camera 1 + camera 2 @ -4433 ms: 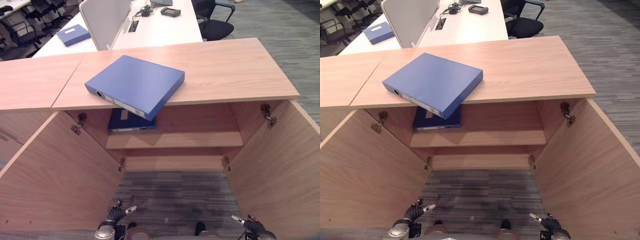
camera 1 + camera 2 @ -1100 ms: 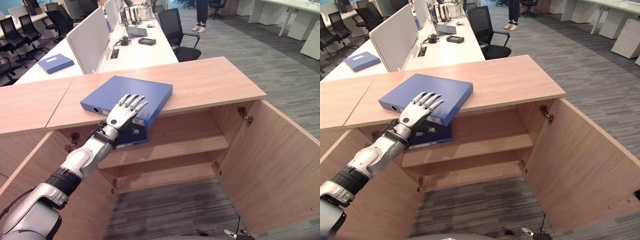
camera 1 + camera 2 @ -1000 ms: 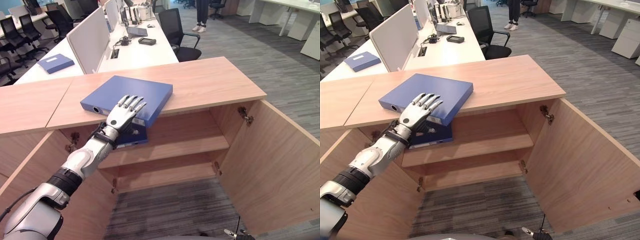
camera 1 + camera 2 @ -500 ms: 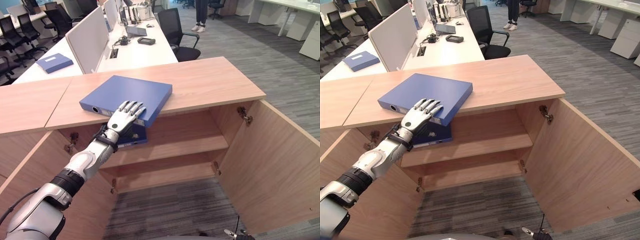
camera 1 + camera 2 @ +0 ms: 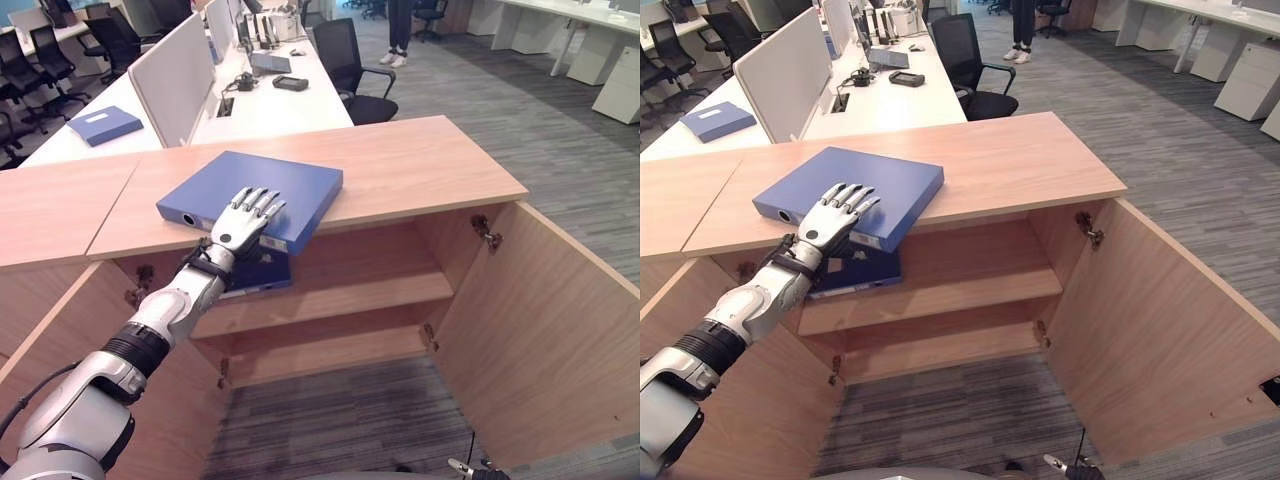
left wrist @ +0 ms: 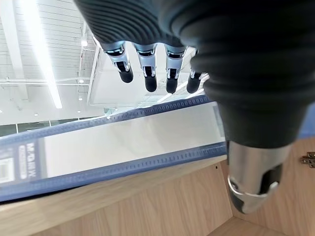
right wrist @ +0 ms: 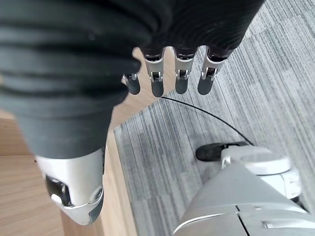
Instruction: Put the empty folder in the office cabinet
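Office, cabinet [image 5: 480, 330] doors open. Blue folder [image 5: 250, 195] flat on top surface [image 5: 420, 170], near corner overhanging front edge. Left hand [image 5: 240, 220] at that corner, fingers straight, spread over cover, arm extended. Second folder [image 5: 262, 276] on shelf below. Right hand [image 7: 167, 73] low over carpet, fingers relaxed.

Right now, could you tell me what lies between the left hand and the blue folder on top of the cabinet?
Nothing: in the left eye view the left hand hovers with straight fingers just above the blue folder's front edge.
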Available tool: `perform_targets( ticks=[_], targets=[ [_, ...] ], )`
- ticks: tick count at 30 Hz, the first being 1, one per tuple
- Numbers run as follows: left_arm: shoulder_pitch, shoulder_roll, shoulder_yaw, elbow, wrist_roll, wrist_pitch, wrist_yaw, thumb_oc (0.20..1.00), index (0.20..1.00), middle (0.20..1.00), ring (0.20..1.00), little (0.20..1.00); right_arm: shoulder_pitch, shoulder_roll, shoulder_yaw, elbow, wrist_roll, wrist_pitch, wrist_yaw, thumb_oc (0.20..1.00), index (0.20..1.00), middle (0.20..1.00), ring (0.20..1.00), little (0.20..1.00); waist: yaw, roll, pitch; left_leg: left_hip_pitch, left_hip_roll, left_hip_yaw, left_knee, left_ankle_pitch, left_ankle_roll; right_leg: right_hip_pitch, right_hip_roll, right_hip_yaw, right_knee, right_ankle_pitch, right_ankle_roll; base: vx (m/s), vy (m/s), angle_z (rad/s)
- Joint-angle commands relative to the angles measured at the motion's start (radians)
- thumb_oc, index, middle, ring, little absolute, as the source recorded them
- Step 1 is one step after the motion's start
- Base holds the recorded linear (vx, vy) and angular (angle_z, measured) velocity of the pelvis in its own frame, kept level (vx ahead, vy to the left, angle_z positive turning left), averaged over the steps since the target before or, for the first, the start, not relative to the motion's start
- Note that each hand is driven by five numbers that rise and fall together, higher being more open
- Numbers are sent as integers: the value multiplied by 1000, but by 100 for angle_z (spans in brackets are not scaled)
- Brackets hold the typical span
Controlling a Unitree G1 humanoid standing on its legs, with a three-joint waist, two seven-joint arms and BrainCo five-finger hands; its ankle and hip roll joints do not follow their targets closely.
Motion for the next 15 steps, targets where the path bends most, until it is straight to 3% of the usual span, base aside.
perform_targets(
  ticks=[1, 15],
  targets=[
    [-209, 19, 20, 78, -28, 18, 36, 1000, 1000, 1000, 1000, 1000, -74, -23, 8, 31, 19, -19, -1, 1000, 1000, 1000, 1000, 1000, -15, -7, 50, 61, -11, -20, 12, -125, -12, 74, 14, -18, 14, -112, 52, 0, 0, 0],
    [-229, 0, 2, 140, -43, 22, 32, 1000, 1000, 1000, 1000, 1000, -79, -26, 9, 23, 27, -21, 0, 1000, 1000, 1000, 1000, 1000, -24, -9, 47, 61, -10, -11, 12, -124, -14, 71, 15, -13, 14, -110, 52, -1, 1, -1]
  ],
)
